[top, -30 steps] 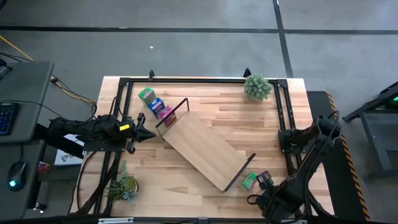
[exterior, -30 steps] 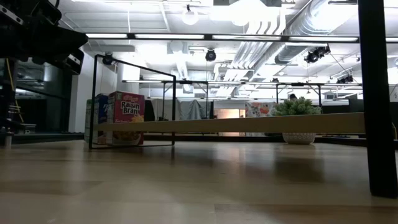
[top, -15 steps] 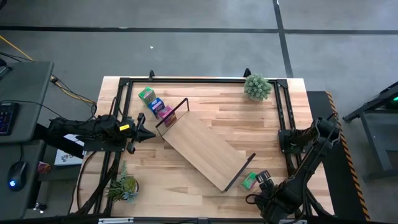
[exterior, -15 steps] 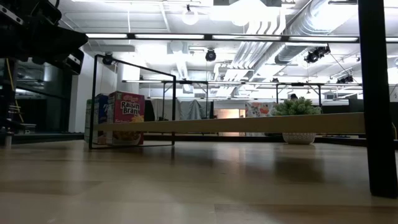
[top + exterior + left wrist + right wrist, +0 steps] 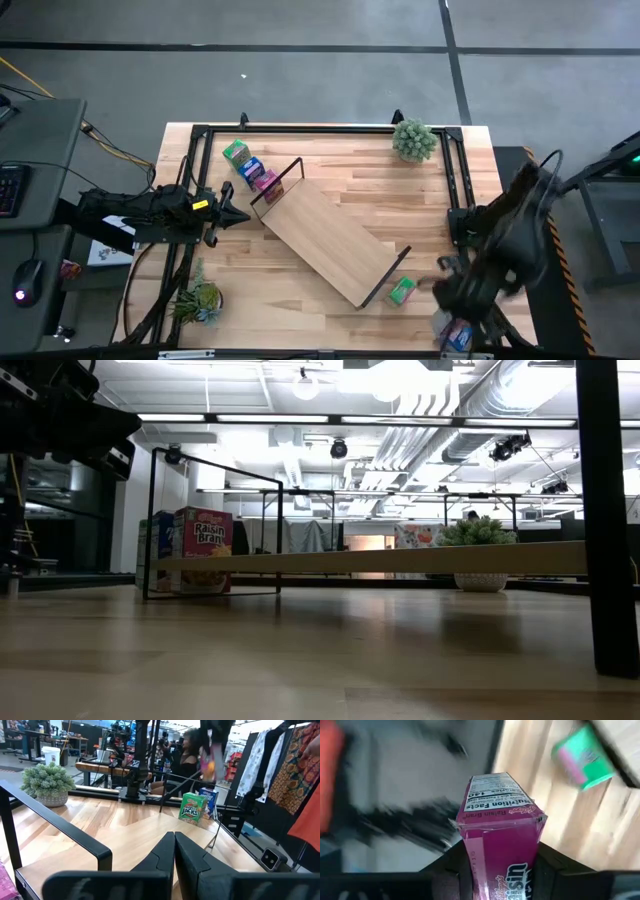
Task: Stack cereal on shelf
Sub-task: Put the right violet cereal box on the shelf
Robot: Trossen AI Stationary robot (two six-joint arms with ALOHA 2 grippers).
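The magenta Raisin Bran box (image 5: 499, 835) sits clamped between my right gripper's (image 5: 500, 875) two fingers, raised off the wood near the table's front right corner, past the end of the shelf (image 5: 330, 243). A green Apple Jacks box (image 5: 402, 291) lies on the table (image 5: 400, 190) just beside the shelf's nearer wire frame. My left gripper (image 5: 174, 851) hangs by the shelf's other end, fingers pressed together on nothing.

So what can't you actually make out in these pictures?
- High view: the right tool is a motion blur at the table's edge; its pink box is clear only in the right wrist view.
- Low view: the shelf board hides anything behind it.
- Left wrist view: the blue box sits half behind the green one.
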